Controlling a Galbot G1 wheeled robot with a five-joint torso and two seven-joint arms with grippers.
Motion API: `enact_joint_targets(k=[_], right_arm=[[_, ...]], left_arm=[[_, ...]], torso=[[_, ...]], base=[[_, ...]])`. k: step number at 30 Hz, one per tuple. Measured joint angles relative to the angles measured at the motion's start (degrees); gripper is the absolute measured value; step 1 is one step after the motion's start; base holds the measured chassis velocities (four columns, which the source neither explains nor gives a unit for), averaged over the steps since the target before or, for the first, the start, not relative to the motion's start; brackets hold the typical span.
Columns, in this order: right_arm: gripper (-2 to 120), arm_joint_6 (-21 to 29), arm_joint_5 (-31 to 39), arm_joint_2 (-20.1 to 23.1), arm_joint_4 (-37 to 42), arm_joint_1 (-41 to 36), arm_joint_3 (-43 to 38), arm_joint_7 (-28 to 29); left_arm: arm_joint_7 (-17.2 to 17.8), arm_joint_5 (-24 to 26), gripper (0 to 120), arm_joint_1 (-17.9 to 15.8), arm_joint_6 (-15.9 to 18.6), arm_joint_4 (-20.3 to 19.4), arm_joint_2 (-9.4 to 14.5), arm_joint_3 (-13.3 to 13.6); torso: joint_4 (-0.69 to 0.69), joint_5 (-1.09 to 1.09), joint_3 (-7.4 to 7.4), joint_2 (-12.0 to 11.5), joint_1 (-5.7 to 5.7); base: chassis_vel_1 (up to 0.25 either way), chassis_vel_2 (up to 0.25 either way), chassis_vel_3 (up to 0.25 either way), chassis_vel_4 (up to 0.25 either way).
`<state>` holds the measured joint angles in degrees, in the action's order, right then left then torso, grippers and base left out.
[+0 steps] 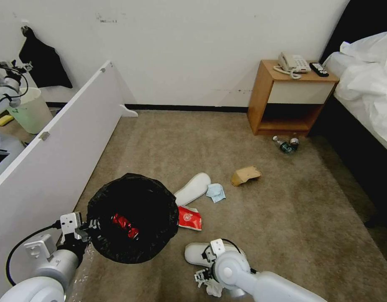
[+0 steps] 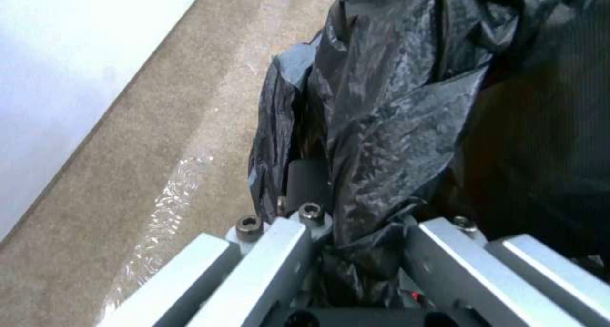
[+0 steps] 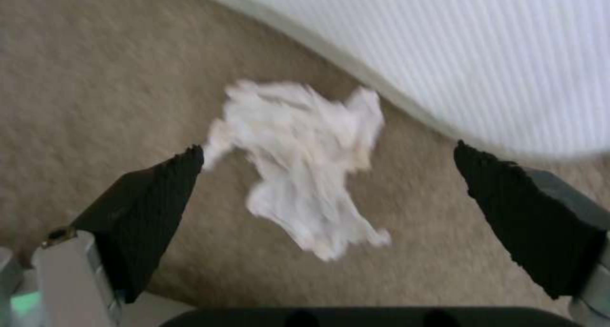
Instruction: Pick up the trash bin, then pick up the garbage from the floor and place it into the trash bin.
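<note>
Head view, lower left of frame: left pincer (image 1: 89,228) clamped on the rim of the trash bin (image 1: 132,218), black liner bag bunched between its fingers; left wrist view shows the bag (image 2: 407,127) pinched in the pincer (image 2: 362,250). Bin sits lower left-centre, held above the carpet (image 1: 285,218), something red (image 1: 125,224) inside it. White panel (image 1: 55,155) runs along the left edge, pale bucket (image 1: 32,111) behind it at upper left.

Centre: red packet (image 1: 189,218) just beside the bin's right rim, white slipper (image 1: 193,188) above it, light-blue cloth (image 1: 216,192) touching the slipper's right side. Brown cardboard piece (image 1: 245,175) further right, apart.

Bottom centre: right pincer (image 1: 205,282) low over crumpled white tissue (image 1: 213,288), second slipper (image 1: 197,253) just above it. Right wrist view: pincer (image 3: 327,160) wide open, fingers (image 3: 152,208) either side of the tissue (image 3: 299,160), not gripping; both tips are still above the tissue; slipper (image 3: 476,55) close by.

Upper right: plastic bottles (image 1: 286,144) on the carpet by the nightstand (image 1: 285,98), bed (image 1: 369,84) at right edge.
</note>
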<state>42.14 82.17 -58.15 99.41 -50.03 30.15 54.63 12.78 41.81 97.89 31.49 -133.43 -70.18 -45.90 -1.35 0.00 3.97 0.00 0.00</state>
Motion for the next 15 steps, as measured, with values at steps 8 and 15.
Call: enact_joint_targets(k=[8, 15], right_arm=[[100, 0.0, -2.4, 2.8, 1.6, -4.7, -3.2, -0.4], [100, 0.0, -3.2, 2.2, 0.7, -4.3, -3.9, -1.4]], left_arm=[[-0.1, 0.0, 1, 0.2, -0.3, 0.7, 0.7, 0.2], [-0.2, 0.2, 1, 0.4, -0.4, 0.8, 1.2, -0.2]], torso=[[0.01, -0.01, 0.0, 0.0, 0.0], [0.01, 0.0, 0.0, 0.0, 0.0]], base=[[0.0, 0.0, 0.0, 0.0], [0.0, 0.0, 0.0, 0.0]])
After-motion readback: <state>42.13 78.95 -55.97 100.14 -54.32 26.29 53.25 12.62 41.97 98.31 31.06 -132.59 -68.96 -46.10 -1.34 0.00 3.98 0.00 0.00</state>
